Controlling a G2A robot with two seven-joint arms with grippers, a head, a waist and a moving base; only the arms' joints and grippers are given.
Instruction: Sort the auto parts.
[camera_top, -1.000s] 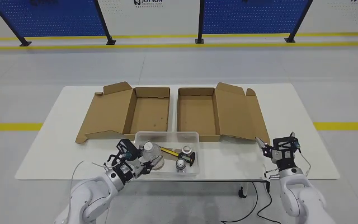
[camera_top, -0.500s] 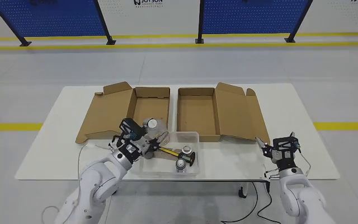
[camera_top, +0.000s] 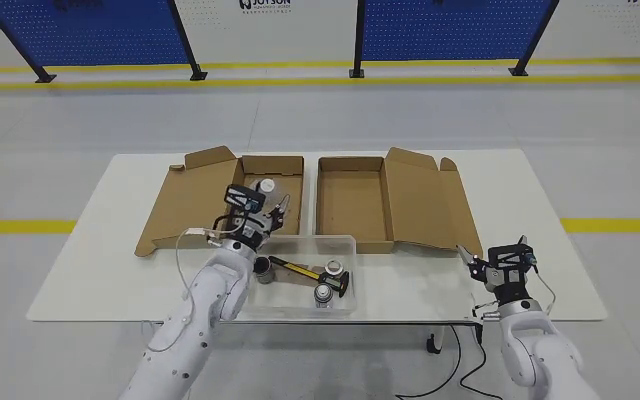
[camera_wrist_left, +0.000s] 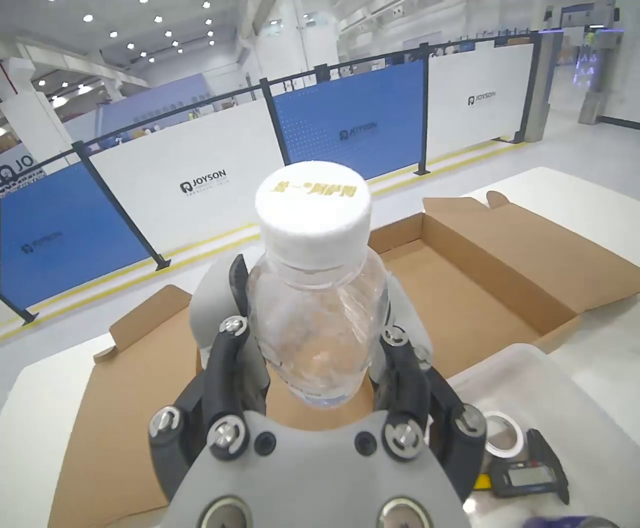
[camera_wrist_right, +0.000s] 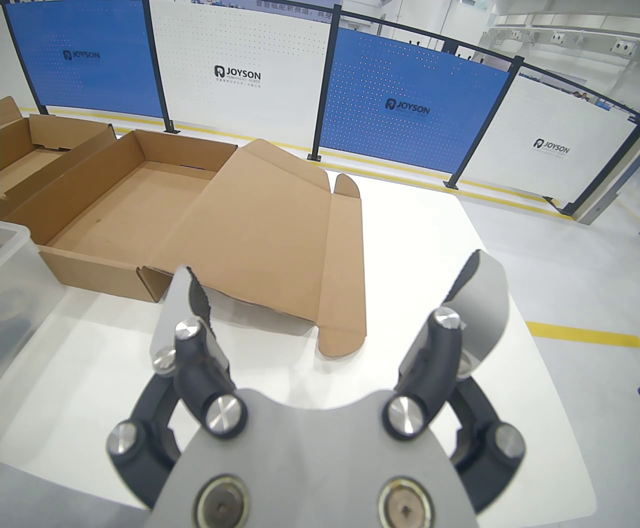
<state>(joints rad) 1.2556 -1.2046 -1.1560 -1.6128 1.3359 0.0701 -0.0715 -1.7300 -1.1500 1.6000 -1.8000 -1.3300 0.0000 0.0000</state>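
Blue and white fence panels stood behind the white table (camera_top: 100, 250), which carried two open cardboard boxes side by side and, nearer the robot, a clear plastic bin (camera_top: 300, 238). The left tool (camera_top: 262, 200) was closed around a clear bottle (camera_wrist_left: 315, 325) with a white cap (camera_wrist_left: 312, 220), its fingers (camera_wrist_left: 240, 350) pressing on either side of the bottle's body. In the top view the bottle hung over the left box (camera_top: 285, 172), just beyond the bin's far rim, and was not resting on the box floor. The right box (camera_top: 352, 205) lay beside it with its lid flap folded out toward the table's right end. Inside the bin lay a black and yellow instrument (camera_top: 300, 270) and several small round metal parts (camera_top: 333, 268). The right tool (camera_wrist_right: 332, 267) hung with its jaws spread wide and nothing between them, near the table's front right corner, well apart from the bin but close to the corner of the right box's flap.
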